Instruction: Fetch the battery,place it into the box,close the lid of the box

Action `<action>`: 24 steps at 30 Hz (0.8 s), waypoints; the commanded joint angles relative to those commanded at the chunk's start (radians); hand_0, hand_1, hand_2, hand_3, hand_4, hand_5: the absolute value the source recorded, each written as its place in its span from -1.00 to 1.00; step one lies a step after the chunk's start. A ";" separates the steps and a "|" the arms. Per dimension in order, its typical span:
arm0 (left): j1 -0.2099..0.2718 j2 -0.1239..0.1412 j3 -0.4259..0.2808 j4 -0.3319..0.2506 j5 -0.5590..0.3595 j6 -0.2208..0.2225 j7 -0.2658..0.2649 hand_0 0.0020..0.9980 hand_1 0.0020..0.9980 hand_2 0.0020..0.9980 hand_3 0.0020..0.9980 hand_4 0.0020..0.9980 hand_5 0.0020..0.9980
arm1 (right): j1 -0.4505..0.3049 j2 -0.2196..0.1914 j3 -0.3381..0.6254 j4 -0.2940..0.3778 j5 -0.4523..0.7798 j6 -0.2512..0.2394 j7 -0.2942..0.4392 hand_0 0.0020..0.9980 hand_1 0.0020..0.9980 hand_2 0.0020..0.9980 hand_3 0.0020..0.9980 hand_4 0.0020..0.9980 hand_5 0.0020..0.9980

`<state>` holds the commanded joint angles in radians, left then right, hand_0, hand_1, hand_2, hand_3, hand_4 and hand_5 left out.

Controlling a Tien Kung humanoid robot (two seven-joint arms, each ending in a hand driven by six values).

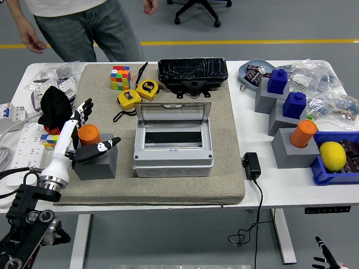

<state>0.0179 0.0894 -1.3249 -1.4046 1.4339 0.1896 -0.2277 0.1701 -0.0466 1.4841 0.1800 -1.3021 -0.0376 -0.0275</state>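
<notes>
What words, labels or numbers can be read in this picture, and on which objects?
None can be read with certainty.
Yellow tape measures: round labels, print too small.
Packets in the blue dish: print blurred.
Grey box: no text visible.

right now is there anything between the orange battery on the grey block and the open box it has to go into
Nothing visible blocks it. The orange battery stands on the grey block, with the left robot hand around it. The open box sits just to its right, lid raised at the back, only bare mat between them.
</notes>
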 joint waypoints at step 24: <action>-0.029 -0.031 0.009 0.076 -0.046 0.070 -0.043 0.39 0.61 0.45 0.46 1.00 -1.00 | -0.001 0.005 0.007 0.000 0.004 -0.001 0.003 0.61 0.44 0.45 0.55 1.00 1.00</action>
<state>-0.0111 0.0585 -1.3158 -1.3283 1.3882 0.2598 -0.2706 0.1695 -0.0415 1.4912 0.1800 -1.2986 -0.0385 -0.0241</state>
